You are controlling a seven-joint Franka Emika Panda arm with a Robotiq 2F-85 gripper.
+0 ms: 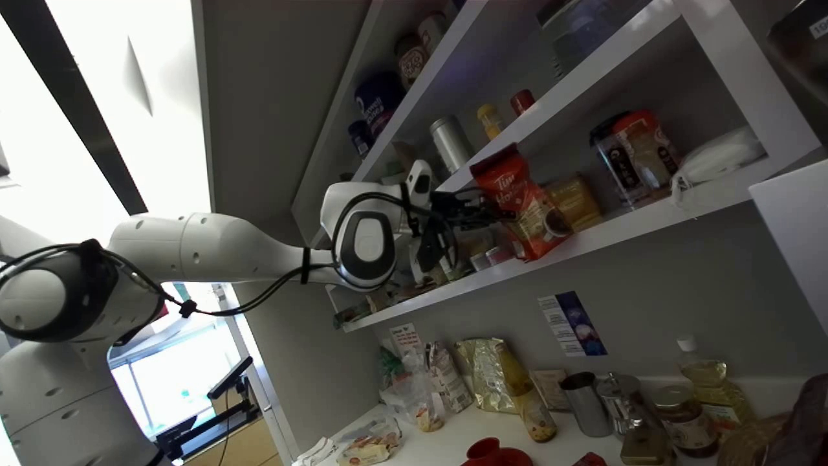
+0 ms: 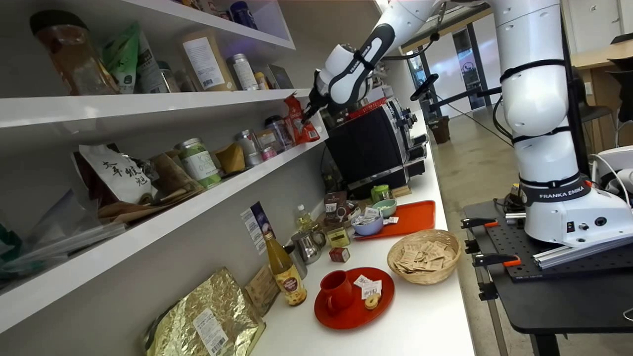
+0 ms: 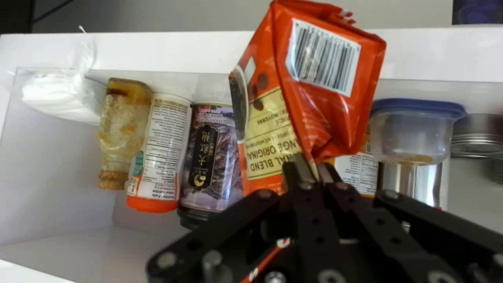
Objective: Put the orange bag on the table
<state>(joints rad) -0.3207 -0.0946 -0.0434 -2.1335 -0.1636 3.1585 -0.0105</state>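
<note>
Gripping the bag [image 3: 300, 106] by a side fold in the pincer [image 3: 315, 173], presumably for secure carrying clear of the shelf [image 3: 165, 51] down to the worktop [image 2: 425, 316].

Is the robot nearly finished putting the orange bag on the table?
Partway, I think. Done: the gripper is shut on the orange bag. In hand: it's held at the front of the shelf, higher than the table. Left: bringing it down, setting it there and letting go.
</note>
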